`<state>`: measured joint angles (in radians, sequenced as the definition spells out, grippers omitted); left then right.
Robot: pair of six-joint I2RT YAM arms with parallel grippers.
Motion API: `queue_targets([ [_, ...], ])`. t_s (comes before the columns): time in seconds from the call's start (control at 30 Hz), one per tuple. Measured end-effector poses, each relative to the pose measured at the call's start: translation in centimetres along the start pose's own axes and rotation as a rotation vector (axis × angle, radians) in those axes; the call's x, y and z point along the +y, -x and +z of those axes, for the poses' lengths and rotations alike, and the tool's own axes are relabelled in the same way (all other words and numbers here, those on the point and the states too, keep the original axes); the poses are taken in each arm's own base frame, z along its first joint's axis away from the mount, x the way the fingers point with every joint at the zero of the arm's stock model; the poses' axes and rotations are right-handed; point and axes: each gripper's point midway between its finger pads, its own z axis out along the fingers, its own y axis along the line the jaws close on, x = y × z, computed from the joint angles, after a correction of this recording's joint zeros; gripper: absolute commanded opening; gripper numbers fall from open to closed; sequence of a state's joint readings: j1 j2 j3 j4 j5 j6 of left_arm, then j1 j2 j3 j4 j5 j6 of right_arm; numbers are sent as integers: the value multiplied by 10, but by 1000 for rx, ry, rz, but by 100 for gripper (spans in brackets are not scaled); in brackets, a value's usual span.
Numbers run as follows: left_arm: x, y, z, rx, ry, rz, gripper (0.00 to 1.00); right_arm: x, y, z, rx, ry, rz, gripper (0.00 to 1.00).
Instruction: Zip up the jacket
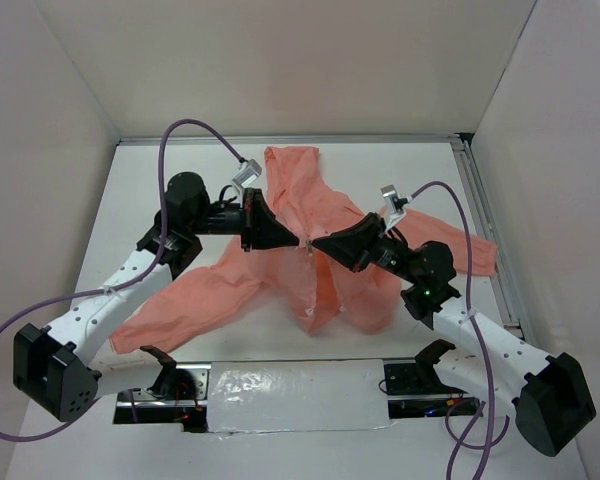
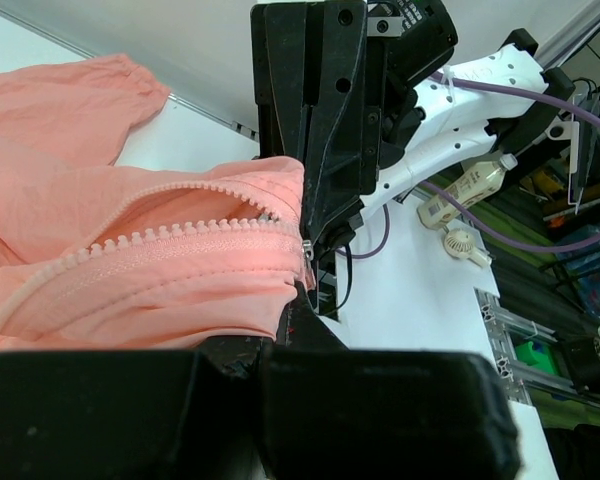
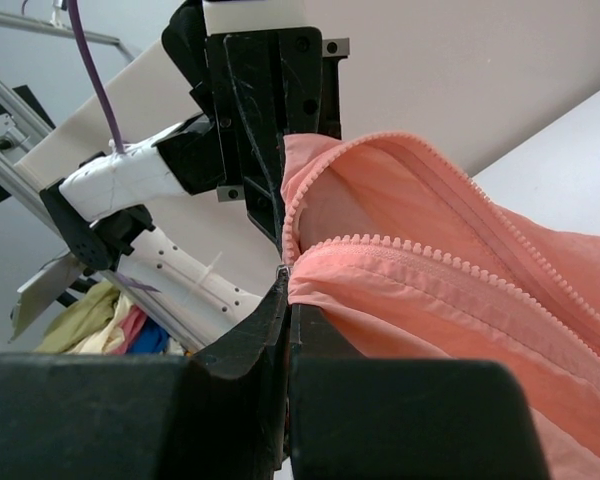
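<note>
Left end effector and right end effector are both clenched tip to tip on the jacket at its zipper, which is held lifted mid-surface. The teeth beyond the pinch are unmeshed. Step judged: mid-zip. Which side grips the slider cannot be resolved. Next, the slider must be drawn along while the fabric is held taut.

You see the salmon-pink jacket spread front-up, hood at the far side, sleeves flung left and right, its middle bunched upward, zipper teeth unjoined.
</note>
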<state>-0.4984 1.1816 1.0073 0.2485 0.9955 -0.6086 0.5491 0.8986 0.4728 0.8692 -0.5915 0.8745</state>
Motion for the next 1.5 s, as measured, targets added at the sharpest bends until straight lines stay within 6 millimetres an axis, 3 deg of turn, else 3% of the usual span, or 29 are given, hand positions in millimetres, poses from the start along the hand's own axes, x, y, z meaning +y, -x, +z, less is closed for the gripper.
queue_targets([
  [0.47, -5, -11, 0, 54, -62, 31, 3, 0, 0, 1, 1, 5, 3, 0],
  [0.5, -4, -13, 0, 63, -64, 19, 30, -1, -1, 1, 4, 4, 5, 0],
  [0.53, -3, -12, 1, 67, -64, 18, 51, -2, -1, 1, 5, 3, 5, 0],
  [0.6, -2, -12, 2, 78, -73, 13, 79, -2, -1, 1, 5, 1, 6, 0],
  [0.7, -4, -14, 1, 89, -89, -3, 90, -3, -1, 1, 4, 0, 6, 0],
  [0.87, -7, -13, 0, 92, -110, -1, 88, -2, 0, 0, 2, 0, 5, 0],
  [1.03, -10, -12, 0, 94, -129, -10, 80, -1, -1, 0, 3, 3, 6, 0],
  [1.27, -3, -15, 5, 102, -133, -43, 75, -4, -4, 3, 9, -3, 24, 0],
  [1.5, 0, -17, 9, 108, -138, -74, 49, -1, -8, 5, 14, 5, 30, 0],
])
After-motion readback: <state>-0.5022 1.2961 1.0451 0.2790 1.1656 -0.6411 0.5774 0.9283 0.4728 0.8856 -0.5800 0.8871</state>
